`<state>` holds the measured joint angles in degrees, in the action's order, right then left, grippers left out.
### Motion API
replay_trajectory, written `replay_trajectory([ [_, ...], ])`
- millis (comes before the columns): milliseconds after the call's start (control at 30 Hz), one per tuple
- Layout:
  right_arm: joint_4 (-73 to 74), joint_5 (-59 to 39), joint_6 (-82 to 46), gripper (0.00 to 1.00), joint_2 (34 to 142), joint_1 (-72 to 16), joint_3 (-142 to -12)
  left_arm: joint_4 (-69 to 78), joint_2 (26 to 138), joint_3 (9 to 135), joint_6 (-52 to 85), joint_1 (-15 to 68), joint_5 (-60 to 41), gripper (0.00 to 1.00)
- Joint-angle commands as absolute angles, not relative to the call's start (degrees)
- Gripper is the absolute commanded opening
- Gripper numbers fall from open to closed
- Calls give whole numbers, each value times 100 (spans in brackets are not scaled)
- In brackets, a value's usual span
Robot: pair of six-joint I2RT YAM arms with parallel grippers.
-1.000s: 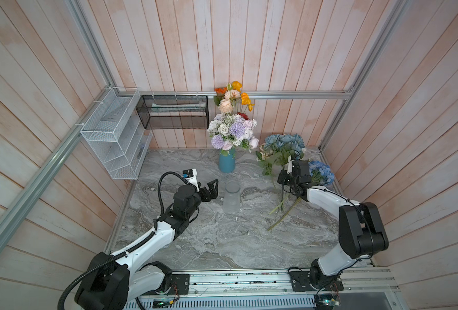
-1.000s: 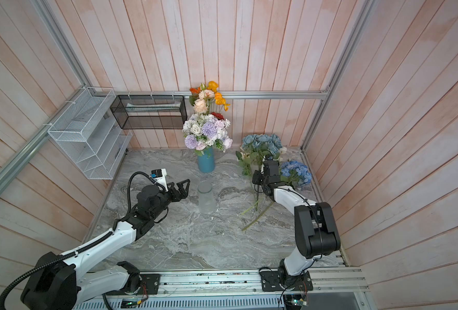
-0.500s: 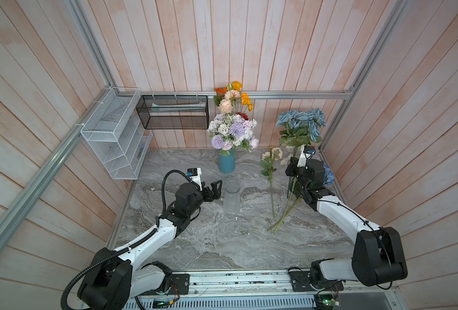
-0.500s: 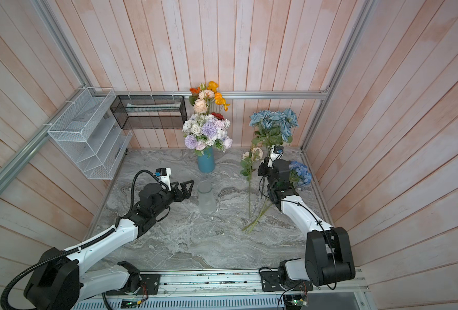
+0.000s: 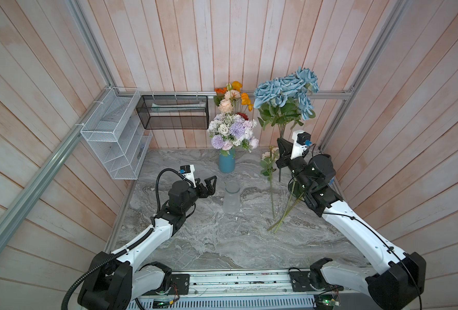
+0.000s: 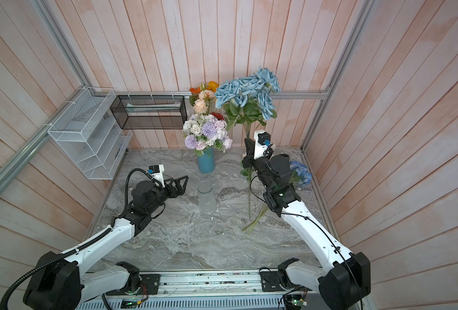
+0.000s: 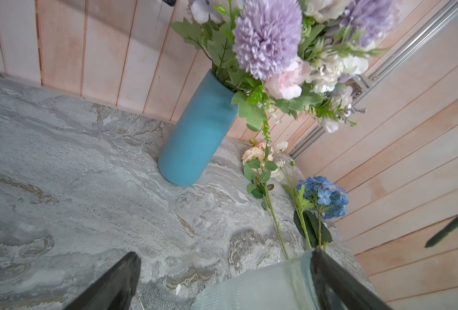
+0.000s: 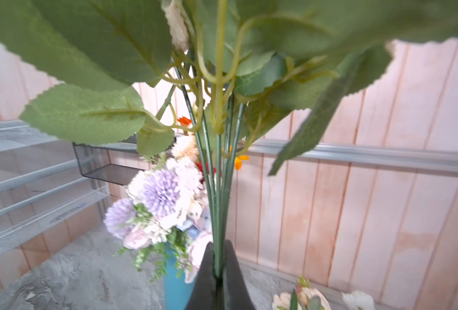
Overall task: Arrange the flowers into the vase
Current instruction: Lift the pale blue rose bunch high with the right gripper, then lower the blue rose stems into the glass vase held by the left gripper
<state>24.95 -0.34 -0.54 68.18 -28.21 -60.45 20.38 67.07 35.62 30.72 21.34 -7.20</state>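
Grips the light-blue rose bunch [image 5: 287, 91] in the right gripper [image 5: 282, 147] — jaws pinched together on its bundled green stems [image 8: 218, 188], heads up, raised high over the right rear of the marble tabletop [image 5: 209, 241]. Holds the left gripper [image 5: 209, 182] spread wide and carrying nothing, low and just short of the clear glass vase [image 5: 231, 197] standing upright at mid-table. Lying flat to the right of that vase, under the right arm: a peach rose stem [image 5: 268, 158], a small blue hydrangea [image 6: 300, 173] and more long stems [image 5: 284, 214] crossing at their cut ends. Behind the glass vase, near the back wall — a blue ceramic vase [image 5: 227, 163] packed with lavender, white, pink, peach and orange blooms [image 5: 233, 131].
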Motion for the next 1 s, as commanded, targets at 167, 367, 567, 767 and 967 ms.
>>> replay_trajectory([
  [167,3541,-1202,-21,0,7301,-3460,-6794,2537,6446,3025,3871,1579,-1337,100],
  [367,4102,-1751,-207,0,7879,-3778,-7161,2717,6279,2667,4257,1234,-1587,100],
  [567,4697,-2127,-434,0,8344,-4040,-7227,2690,6128,2469,4333,1064,-1625,100],
  [767,4831,-2278,-816,0,8688,-4193,-7119,2647,6056,2417,4324,1046,-1629,100],
  [967,5361,-2256,-1155,0,8838,-4201,-6608,2654,6122,2458,4324,1030,-1698,100],
])
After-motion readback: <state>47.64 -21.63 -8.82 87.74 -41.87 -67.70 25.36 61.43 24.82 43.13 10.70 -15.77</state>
